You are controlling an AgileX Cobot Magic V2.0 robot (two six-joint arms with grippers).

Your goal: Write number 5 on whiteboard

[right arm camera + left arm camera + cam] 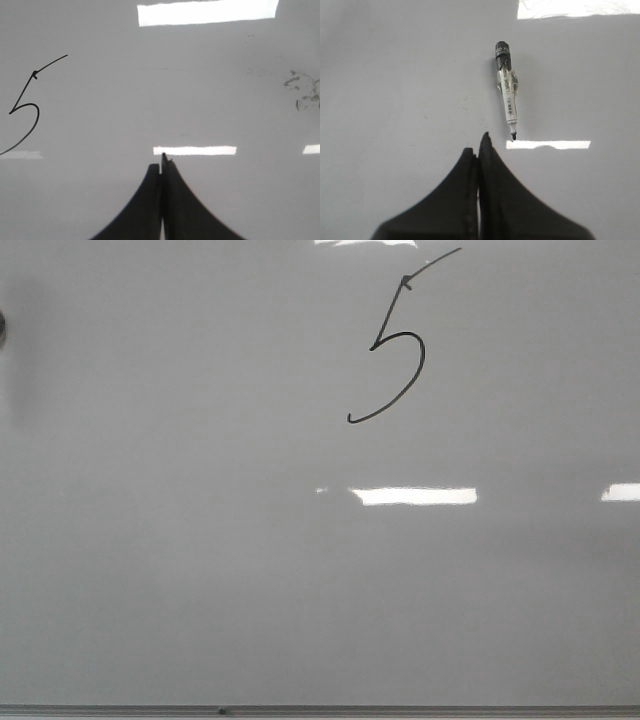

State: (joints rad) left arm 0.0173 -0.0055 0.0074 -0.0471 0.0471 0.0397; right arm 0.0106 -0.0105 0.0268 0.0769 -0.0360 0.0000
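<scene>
The whiteboard [200, 570] fills the whole front view, pale grey and glossy, with a thin metal strip along its lower edge. The number 5 [393, 350] sits in the upper right part of it, drawn in thin black line: a long stroke sweeping up to the right at the top, a slanted stem, and an open curved belly that ends in a hook at the lower left. Bright ceiling lights [413, 496] reflect off the board below the digit.

From the right wrist camera, the right gripper [162, 161] has its two black fingers pressed together, nothing between them, hovering over the bare board with the digit off to one side. A few faint grey smudges [302, 90] mark the board farther out; I can't quite tell what they are.

From the left wrist camera, the left gripper [479, 145] is likewise closed and empty. A marker [507, 90] lies flat on the board just beyond its fingertips, uncapped, black tip pointing toward the gripper, not touching it.
</scene>
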